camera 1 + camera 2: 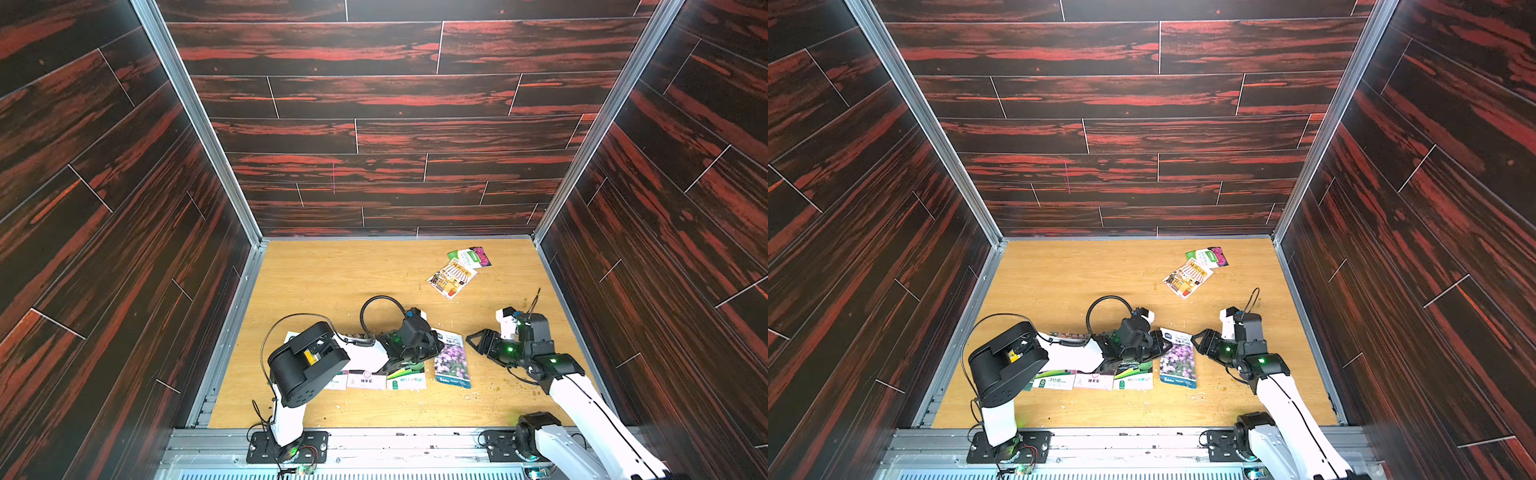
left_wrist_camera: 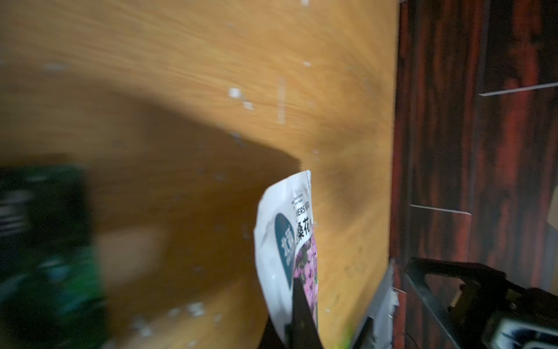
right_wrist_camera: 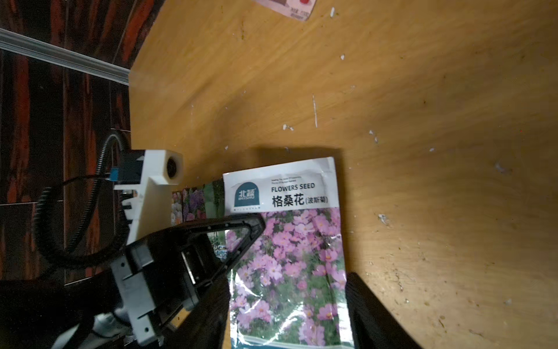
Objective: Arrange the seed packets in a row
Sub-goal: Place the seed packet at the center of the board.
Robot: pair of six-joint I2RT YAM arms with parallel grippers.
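Closest in, the right gripper (image 1: 471, 343) stands open and empty beside the glossy purple-flowered paper seed packet (image 1: 453, 362), pinched in the closed left gripper (image 3: 258, 226) at the right end of a row, lower centre of the light wooden table (image 1: 332, 282). A green-labelled packet (image 1: 407, 379) and a pink-labelled packet (image 1: 366, 380) lie beside it. The orange-illustrated packet (image 1: 451, 279) and magenta-flowered packet (image 1: 472, 256), overlapping at upper right, seem still unplaced.
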